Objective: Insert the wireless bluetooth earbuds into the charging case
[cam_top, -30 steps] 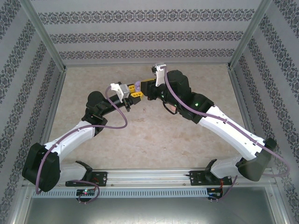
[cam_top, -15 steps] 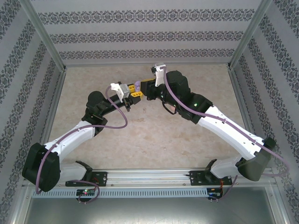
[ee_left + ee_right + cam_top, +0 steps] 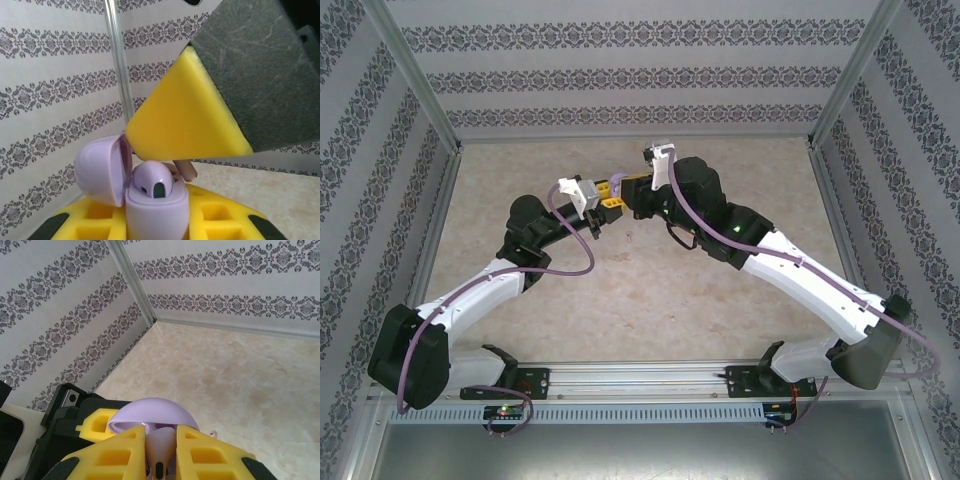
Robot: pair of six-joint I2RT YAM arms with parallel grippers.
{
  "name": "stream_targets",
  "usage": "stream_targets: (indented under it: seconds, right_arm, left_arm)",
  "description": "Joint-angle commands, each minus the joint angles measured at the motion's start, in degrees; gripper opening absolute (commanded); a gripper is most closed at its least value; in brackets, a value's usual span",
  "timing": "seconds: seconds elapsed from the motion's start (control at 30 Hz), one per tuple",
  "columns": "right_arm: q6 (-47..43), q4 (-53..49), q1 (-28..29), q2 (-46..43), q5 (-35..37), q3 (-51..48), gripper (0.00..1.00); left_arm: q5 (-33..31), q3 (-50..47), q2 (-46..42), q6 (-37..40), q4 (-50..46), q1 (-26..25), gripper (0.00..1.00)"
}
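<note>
Right tool [image 3: 160,436], pressed together on a pale earbud [image 3: 160,452], whose stem shows in the left wrist view at the open mouth of the lilac charging case [image 3: 156,207]. The left tool [image 3: 157,225] pinches the case body from both sides, with the lid [image 3: 100,167] hinged back to the left. A second earbud [image 3: 152,181], purple, already sits in one socket. Compared with one second ago, the top view shows the right forearm and its green lamp [image 3: 735,233] shifted slightly down-frame, while both tools keep the same meeting point and the left arm is unmoved. This reads as a fine re-angling of the held earbud for seating, so the insertion is judged under way, not complete. No loose earbud lies on the surface [image 3: 650,300] near the tools. No brand, label or lettering is legible; the walls [image 3: 620,80] bear ornamental bands.
</note>
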Motion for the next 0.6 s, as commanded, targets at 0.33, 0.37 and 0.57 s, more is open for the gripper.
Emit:
stream_targets:
  seconds: [0.33, 0.37, 0.57]
  right_arm:
    - [2.18, 8.97, 0.37, -8.26, 2.63, -4.48, 0.18]
    - [2.03, 10.43, 0.36, -8.58, 2.45, -5.05, 0.18]
    - [-0.53, 24.91, 0.45, -9.86, -0.32, -11.57, 0.19]
  left_arm:
    - [-0.56, 2.82, 0.23, 0.58, 3.83, -1.14, 0.0]
    - [-0.95, 2.83, 0.3, 0.4, 4.17, -1.16, 0.0]
    - [-3.33, 3.45, 1.14, -1.05, 5.96, -1.29, 0.0]
